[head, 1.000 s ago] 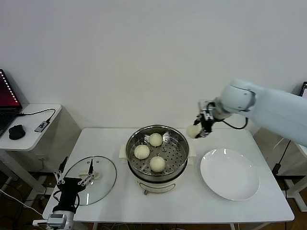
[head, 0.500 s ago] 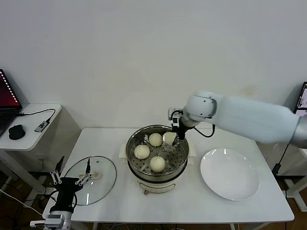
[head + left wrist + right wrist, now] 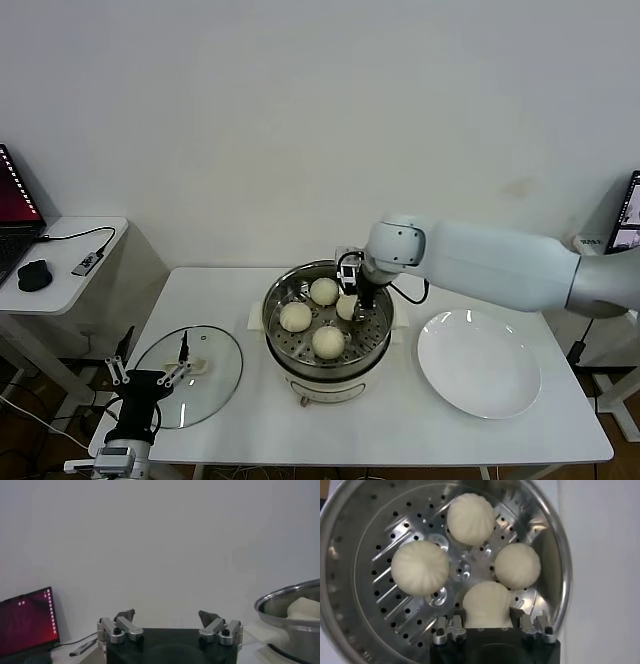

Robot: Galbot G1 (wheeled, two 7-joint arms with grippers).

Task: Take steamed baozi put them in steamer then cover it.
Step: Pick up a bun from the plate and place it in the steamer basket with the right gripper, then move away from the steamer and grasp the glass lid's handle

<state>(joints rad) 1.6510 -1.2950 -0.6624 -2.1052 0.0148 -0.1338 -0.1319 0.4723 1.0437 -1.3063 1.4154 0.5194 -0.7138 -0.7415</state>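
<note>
Since a second ago, the right gripper [image 3: 350,300] has swung from beside the pot's far right rim to over the steamer [image 3: 285,335], carrying the fourth bun down onto the perforated tray.

From the head view, that held bun [image 3: 345,308] sits at the tray's right side, with three other steamed baozi [image 3: 295,316] spread around it. The cover [image 3: 215,385] lies flat on the white table [image 3: 400,420] to the steamer's left, and the left gripper [image 3: 150,372] hovers above its near edge. A white plate [image 3: 480,365] rests to the steamer's right.

From the left wrist view, the left gripper [image 3: 167,620] shows its fingers spread wide with nothing between them, a laptop [image 3: 27,620] off to one side.

From the right wrist view, the right gripper [image 3: 487,625] is clamped on the bun nearest the camera, its fingers [image 3: 452,630] pressed to the bun's sides, the other three buns lying beyond it on the tray.
</note>
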